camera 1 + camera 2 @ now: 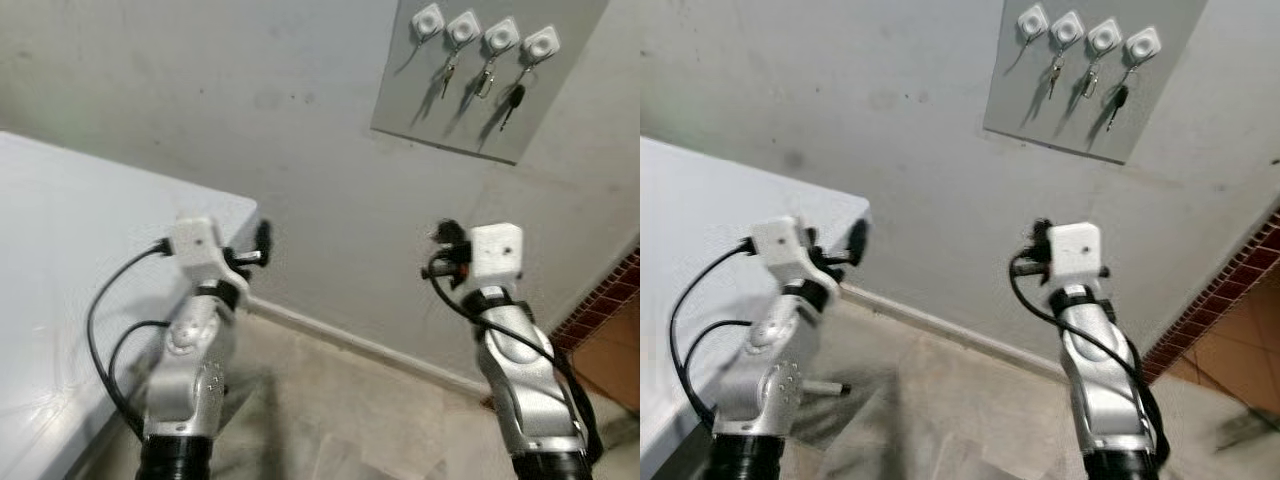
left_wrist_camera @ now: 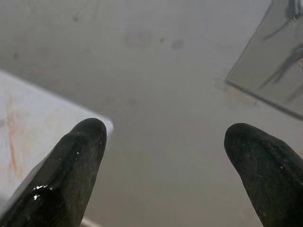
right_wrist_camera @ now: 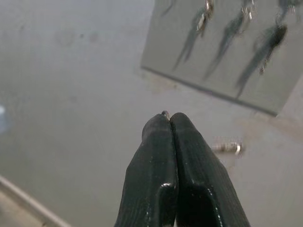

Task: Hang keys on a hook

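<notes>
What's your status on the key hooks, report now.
Left gripper open, raised, holding nothing. Right gripper shut, below the hook board. Three hooks carry keys; leftmost hook free. Something small and metallic between the right fingertips.

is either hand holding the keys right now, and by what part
The left hand is open and empty. The right hand is pressed shut; a tiny metallic glint shows at its tips, but what it is cannot be told.

Grey Panel With Four Hooks, Three Holding Keys

A flat grey rectangular panel (image 1: 480, 95) is fixed to the plain grey wall (image 1: 250, 120). Four white square hooks (image 1: 485, 32) sit in a row along its top. Keys (image 1: 484, 80) hang from three; the leftmost hook (image 1: 428, 20) is bare. A pale white tabletop (image 1: 70, 260) stands below left
</notes>
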You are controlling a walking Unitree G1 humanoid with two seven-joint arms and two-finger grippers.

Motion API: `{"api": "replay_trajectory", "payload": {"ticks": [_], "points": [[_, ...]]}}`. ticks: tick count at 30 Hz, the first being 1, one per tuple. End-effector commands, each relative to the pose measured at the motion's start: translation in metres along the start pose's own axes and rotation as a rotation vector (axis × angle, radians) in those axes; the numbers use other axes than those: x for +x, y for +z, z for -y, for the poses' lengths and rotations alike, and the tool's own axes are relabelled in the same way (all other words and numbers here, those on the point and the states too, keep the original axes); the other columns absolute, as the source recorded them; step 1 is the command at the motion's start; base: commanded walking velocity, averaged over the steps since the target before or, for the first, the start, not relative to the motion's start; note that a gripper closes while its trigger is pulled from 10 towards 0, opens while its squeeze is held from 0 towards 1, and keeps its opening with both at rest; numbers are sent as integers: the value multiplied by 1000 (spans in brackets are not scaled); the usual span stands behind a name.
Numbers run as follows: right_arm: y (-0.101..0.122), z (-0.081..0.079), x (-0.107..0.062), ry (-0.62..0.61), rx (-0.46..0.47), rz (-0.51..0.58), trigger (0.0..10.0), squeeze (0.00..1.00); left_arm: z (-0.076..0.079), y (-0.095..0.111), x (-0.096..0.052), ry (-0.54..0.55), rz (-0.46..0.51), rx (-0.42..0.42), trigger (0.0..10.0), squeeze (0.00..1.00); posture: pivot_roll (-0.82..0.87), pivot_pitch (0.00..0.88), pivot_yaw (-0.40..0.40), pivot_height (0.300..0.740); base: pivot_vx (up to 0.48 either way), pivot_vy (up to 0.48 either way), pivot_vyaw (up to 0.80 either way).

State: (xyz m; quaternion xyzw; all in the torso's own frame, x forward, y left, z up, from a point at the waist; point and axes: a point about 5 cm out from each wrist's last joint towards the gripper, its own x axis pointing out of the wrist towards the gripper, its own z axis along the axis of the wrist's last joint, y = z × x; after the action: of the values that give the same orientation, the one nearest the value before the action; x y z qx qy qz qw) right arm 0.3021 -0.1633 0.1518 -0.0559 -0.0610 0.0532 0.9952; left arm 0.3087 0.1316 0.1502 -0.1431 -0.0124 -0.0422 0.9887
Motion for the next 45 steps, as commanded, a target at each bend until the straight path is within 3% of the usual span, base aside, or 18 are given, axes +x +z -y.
{"api": "replay_trajectory", "payload": {"ticks": [1,34,45], "points": [[8,-7,2,19,7,33,10000,0,-6,3,0,22,7,11,10000,0,41,27,-60,732,450,0,0],[7,-9,2,34,5,30,10000,0,-7,2,-1,42,1,-2,10000,0,42,38,-65,732,448,0,0],[6,-12,2,92,-9,13,10000,0,1,7,-1,1,31,9,10000,0,42,44,-68,732,0,0,0]]}}
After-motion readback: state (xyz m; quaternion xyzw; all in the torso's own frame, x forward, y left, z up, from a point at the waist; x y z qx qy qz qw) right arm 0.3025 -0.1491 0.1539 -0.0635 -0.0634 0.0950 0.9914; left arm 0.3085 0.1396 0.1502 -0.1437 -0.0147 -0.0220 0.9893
